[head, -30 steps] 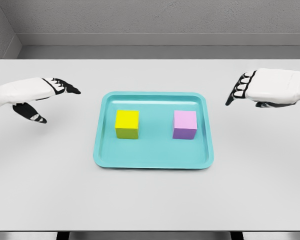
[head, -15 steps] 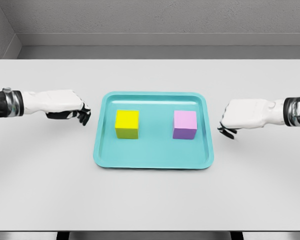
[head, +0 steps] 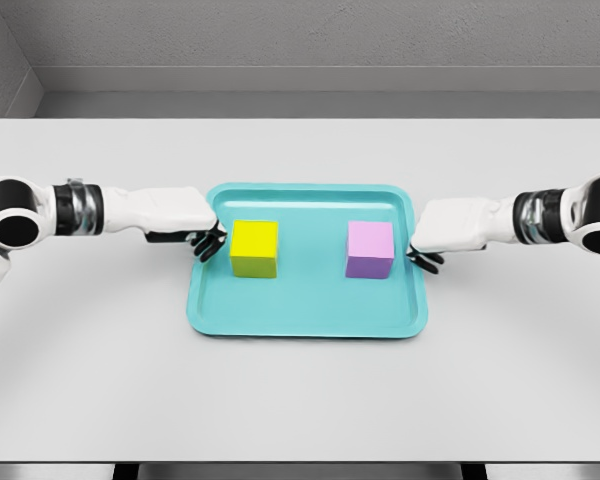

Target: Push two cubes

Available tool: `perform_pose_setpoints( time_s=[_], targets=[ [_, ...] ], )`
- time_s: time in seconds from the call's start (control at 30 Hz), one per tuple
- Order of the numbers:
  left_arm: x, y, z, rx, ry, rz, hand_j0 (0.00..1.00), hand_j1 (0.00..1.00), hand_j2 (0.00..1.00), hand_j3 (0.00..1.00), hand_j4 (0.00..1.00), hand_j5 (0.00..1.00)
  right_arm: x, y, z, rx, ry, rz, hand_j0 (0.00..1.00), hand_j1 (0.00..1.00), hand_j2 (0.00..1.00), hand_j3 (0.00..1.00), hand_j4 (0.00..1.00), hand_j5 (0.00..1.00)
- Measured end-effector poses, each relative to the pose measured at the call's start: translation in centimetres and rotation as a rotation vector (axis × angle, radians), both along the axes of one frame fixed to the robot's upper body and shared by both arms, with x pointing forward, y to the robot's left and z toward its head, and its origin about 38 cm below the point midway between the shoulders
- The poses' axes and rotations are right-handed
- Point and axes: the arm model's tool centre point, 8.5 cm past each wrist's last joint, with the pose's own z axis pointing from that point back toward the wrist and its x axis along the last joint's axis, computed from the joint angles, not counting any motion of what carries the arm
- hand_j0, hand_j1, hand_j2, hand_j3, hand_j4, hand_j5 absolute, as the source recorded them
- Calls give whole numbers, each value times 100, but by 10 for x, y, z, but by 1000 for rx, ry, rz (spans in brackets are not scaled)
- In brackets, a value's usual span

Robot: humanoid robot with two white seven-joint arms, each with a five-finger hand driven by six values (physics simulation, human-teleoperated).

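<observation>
the teal tray (head: 305, 322) lay in the middle of the white table (head: 300, 400), and both cubes stood inside it, well apart from each other. the yellow cube (head: 254, 248) was in the left half and the purple cube (head: 370, 249) in the right half, both flat on the tray floor.

the left hand (head: 185, 222) was at the left rim of the tray, its dark fingers (head: 209, 243) curled down and holding nothing, just beside the yellow cube; i could not tell if they touched it. the right hand (head: 450, 230) was at the right rim, fingers also curled and empty, near the purple cube but apart from it.

the cubes looked stiff and probably light, so i judged they would slide easily on the smooth tray. a push low on the outer side face, near its middle, seemed best; a push near a corner could turn the cube, and a high push could tip it.
</observation>
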Motion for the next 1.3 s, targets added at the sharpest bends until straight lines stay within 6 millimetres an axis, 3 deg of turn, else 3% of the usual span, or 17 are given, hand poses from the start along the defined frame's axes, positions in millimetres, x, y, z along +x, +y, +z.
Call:
perform_pose_setpoints(
  time_s=[0.37, 0.93, 1.3],
  targets=[
    [0, -10, -2, 0, 1, -18, 14, 14, 14, 14, 14, 14, 19, 3, -11, -13, 8, -42, 19, 19, 19, 19, 19, 19],
    [9, 2, -14, 33, 34, 23, 14, 14, 14, 14, 14, 14, 23, 32, -13, -15, -1, 16, 19, 19, 19, 19, 19, 19],
    [15, -14, -22, 51, 26, 13, 14, 14, 14, 14, 14, 14, 23, 52, -17, -25, -12, 56, 19, 19, 19, 19, 19, 19]
  ],
)
